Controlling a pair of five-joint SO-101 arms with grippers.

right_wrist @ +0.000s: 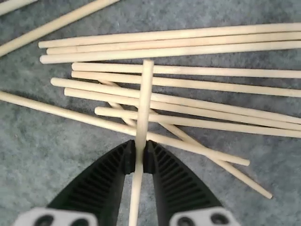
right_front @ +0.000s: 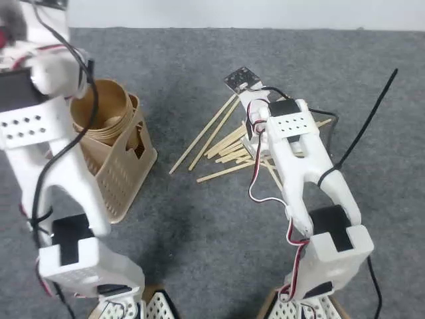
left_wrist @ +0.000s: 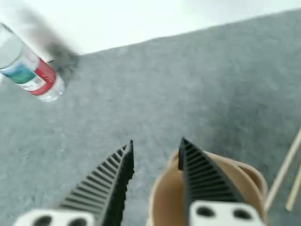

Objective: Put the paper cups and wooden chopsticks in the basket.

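Note:
Several wooden chopsticks (right_front: 226,143) lie in a loose pile on the grey carpet right of centre. In the right wrist view my right gripper (right_wrist: 139,151) is shut on one chopstick (right_wrist: 142,101), which crosses over the other chopsticks (right_wrist: 188,75) of the pile. A beige slotted basket (right_front: 123,179) stands at the left and holds nested paper cups (right_front: 99,106). My left gripper (left_wrist: 156,143) hangs open above a paper cup (left_wrist: 164,197), with nothing between its fingers.
A plastic bottle (left_wrist: 30,70) with a red and green label lies on the carpet beyond the left gripper. A black cable (right_front: 372,119) runs along the right side by the right arm. Bare carpet stretches between basket and pile.

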